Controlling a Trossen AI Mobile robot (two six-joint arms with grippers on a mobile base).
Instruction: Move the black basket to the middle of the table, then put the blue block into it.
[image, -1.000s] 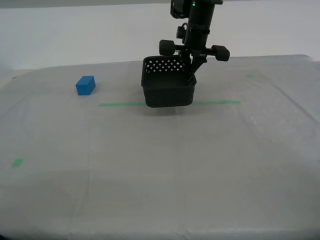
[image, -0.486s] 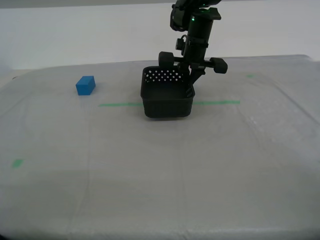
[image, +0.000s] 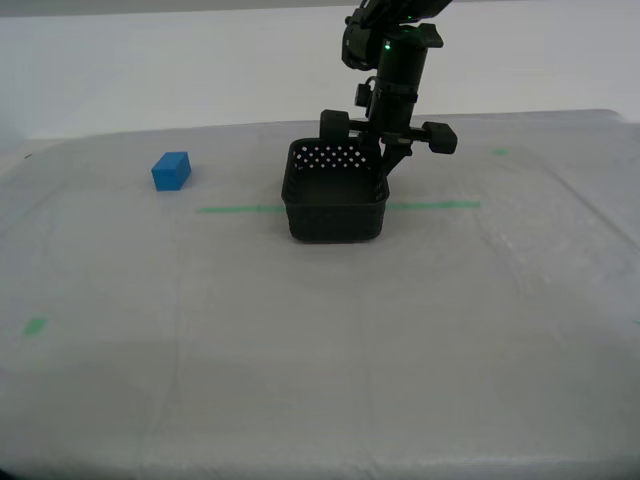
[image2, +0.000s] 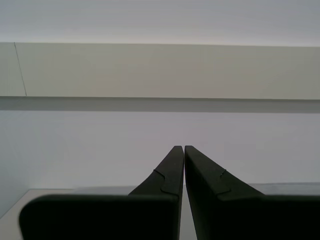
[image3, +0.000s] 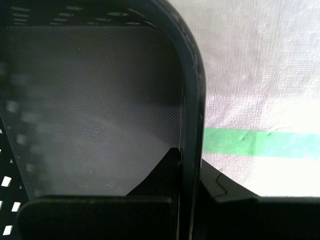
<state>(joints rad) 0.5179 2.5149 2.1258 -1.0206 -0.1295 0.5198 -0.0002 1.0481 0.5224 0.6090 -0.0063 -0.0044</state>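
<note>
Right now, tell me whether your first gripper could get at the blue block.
Probably not yet: my first gripper is shut on the black basket wall. The blue block stands apart on open table, nothing around it.

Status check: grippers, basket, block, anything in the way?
My first gripper shut on the black basket wall, basket over the green tape line. My second gripper shut, empty. Blue block on the table, path clear.

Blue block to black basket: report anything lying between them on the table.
Nothing visible does. Only bare whitish-grey table and a green tape line lie between the small bright-blue cuboid block and the perforated black plastic basket.
</note>
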